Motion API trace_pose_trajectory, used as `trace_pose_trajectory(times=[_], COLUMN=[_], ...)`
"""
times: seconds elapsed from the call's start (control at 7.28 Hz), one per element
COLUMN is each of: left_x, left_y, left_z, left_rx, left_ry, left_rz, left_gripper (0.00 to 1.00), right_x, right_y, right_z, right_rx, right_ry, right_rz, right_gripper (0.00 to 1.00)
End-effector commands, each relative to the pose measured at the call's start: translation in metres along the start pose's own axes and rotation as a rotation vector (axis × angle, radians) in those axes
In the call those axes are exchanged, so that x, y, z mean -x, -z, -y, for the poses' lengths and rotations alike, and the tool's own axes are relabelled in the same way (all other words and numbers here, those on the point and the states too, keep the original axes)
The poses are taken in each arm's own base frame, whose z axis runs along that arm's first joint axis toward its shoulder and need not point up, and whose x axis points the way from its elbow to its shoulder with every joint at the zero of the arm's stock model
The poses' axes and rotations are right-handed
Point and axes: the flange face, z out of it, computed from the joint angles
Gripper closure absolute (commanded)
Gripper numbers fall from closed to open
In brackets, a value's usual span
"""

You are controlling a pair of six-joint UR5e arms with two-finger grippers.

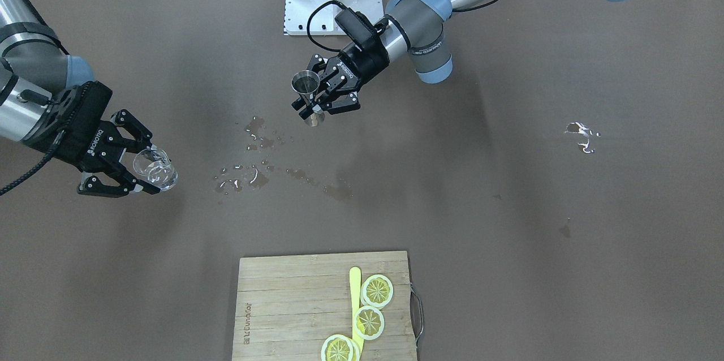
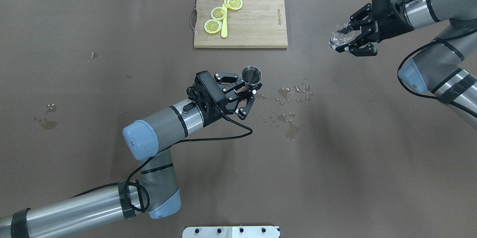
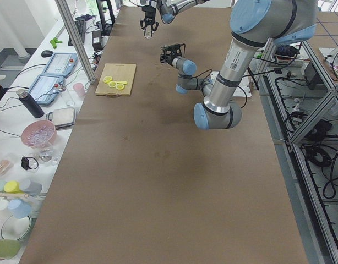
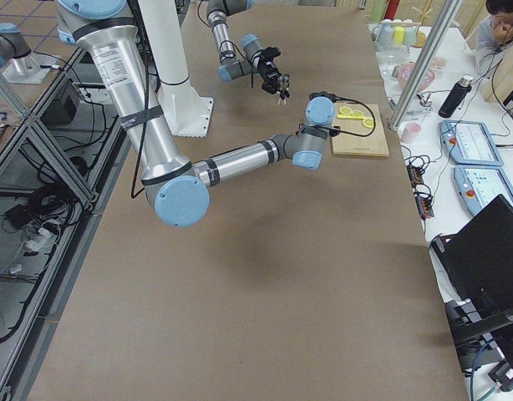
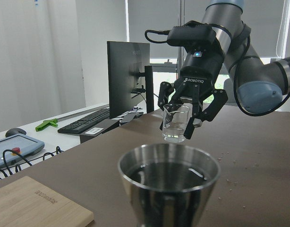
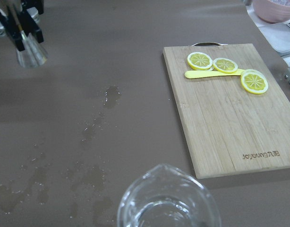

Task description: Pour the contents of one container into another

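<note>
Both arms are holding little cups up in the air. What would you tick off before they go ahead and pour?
1. Left gripper shut on the steel jigger: ok.
2. Right gripper shut on the glass pitcher: ok.
3. Both cups roughly upright, nothing running out: ok.
4. Cups close enough for one to pour into the other: not ok. They hang far apart, with a stretch of table between them.
5. Table dry: not ok. Puddles lie on it between the two cups.
6. How much liquid each cup holds: cannot tell.
</note>
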Motion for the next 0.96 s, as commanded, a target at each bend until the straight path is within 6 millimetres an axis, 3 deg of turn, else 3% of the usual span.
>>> trace_pose_trajectory(times=[0.0,0.27,0.41,0.82], left_x=[0.0,0.0,0.0,0.0], left_y=[0.0,-0.001,-0.001,-0.001], left_z=[0.0,0.0,-0.001,-0.001], left_rx=[0.0,0.002,0.004,0.003], left_ry=[0.0,-0.002,-0.003,-0.002], left_rz=[0.0,0.0,0.001,0.001], left_gripper=[1.0,1.0,1.0,1.0], right_x=[0.02,0.047,0.049,0.05], right_y=[-0.004,-0.01,-0.012,-0.008], right_z=[0.04,0.093,0.112,0.128], right_rx=[0.097,0.193,0.193,0.212], right_ry=[0.064,0.111,0.104,0.09], right_rz=[-0.049,-0.03,-0.007,-0.004], right_gripper=[1.0,1.0,1.0,1.0])
